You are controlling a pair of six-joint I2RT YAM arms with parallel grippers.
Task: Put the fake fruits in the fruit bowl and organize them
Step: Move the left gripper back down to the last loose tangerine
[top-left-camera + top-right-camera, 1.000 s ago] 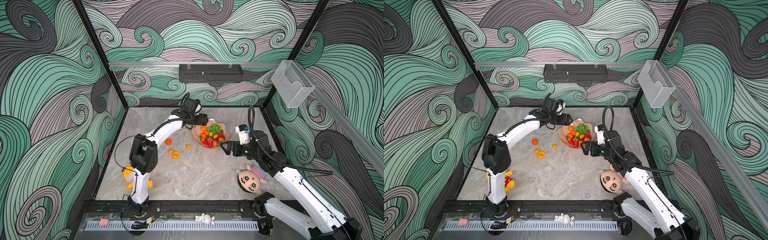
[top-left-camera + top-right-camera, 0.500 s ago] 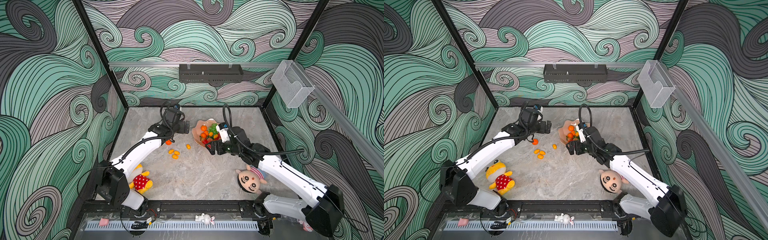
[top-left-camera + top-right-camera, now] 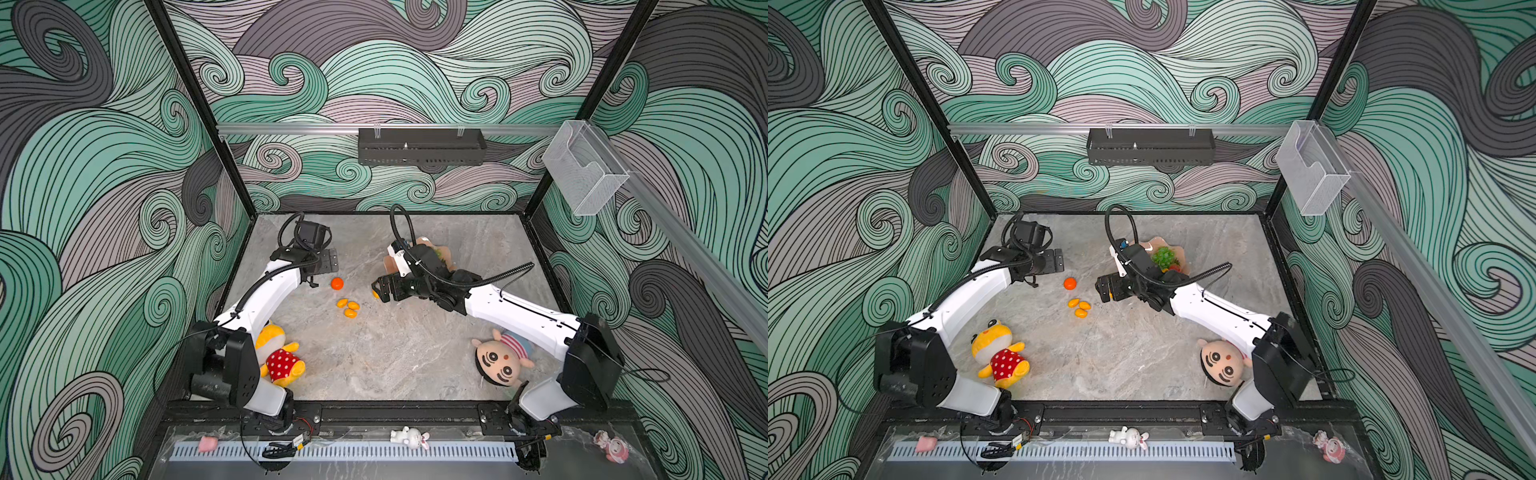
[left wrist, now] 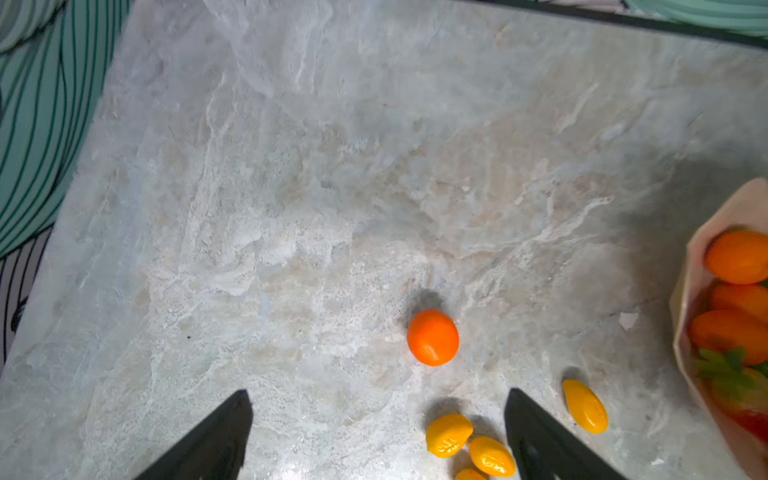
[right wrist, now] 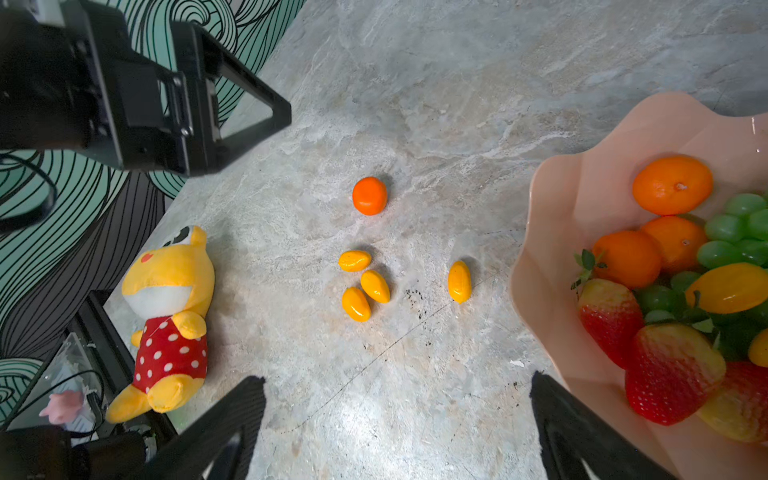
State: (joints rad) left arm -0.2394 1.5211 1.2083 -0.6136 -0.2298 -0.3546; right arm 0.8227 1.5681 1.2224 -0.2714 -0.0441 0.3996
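Marble tabletop (image 4: pixel 291 166): a tangerine (image 4: pixel 432 337) lies just ahead of the left gripper (image 4: pixel 379 397); both it and the right gripper (image 5: pixel 397 378) gape empty.

Bright, even light falls from above, leaving small soft shadows beside the tangerine (image 4: pixel 432 337) and kumquats (image 5: pixel 375 286). Glare spots sit on the bowl (image 5: pixel 582 195) rim and the table (image 5: pixel 353 401). Both wrist views bend at the edges; the left wrist view is soft, the bowl blurred there.
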